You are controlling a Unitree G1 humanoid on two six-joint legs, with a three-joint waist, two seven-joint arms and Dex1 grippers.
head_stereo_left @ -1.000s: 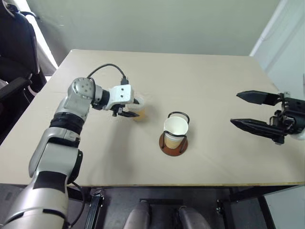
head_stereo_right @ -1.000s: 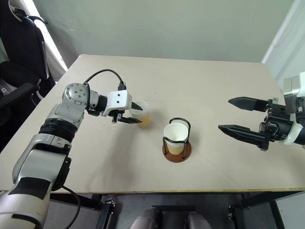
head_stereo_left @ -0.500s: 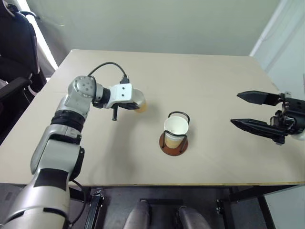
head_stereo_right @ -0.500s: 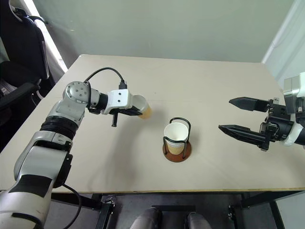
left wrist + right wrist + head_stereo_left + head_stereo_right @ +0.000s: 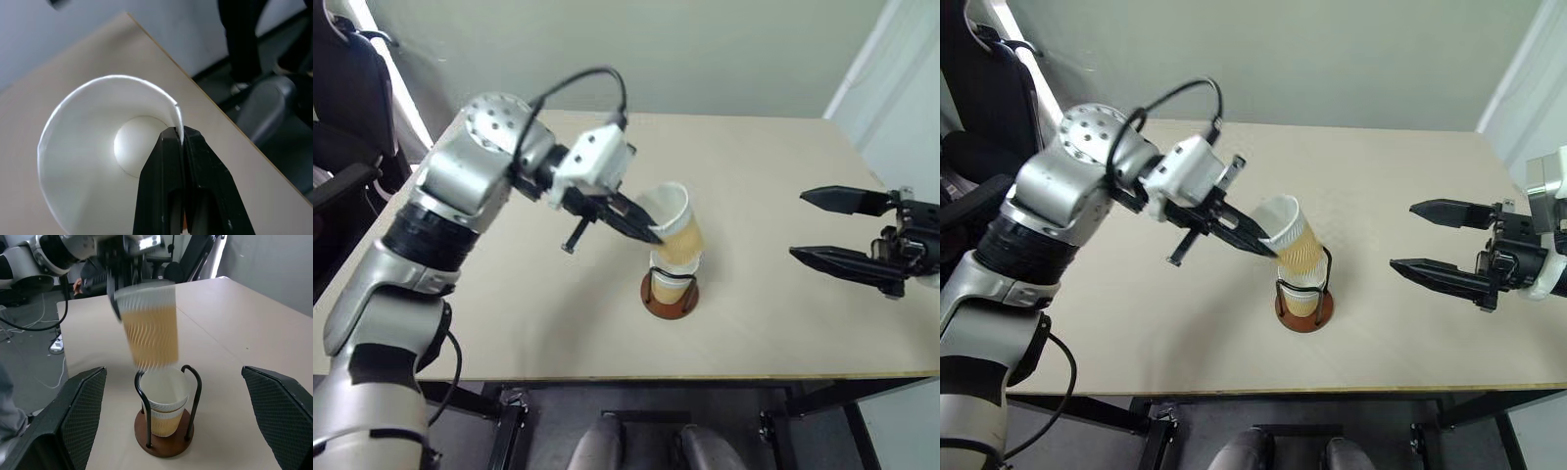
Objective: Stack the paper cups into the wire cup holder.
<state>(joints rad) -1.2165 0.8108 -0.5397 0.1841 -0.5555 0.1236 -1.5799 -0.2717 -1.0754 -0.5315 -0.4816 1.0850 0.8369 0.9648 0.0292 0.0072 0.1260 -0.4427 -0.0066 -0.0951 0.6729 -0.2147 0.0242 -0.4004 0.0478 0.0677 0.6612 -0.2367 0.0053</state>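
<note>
Lifted off the table (image 5: 783,323), a cup (image 5: 1295,242) is being carried, pinched in the left gripper (image 5: 1268,247), above the cup holder (image 5: 1303,304); stacking is nearing; the right gripper (image 5: 1420,237) is being kept wide apart.

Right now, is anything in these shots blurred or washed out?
Right wrist view: the carried paper cup is smeared by motion, while the wire cup holder below it stays crisp. Left wrist view: bright glare along that cup's rim. Eye views: strong window light at the upper left corner.
</note>
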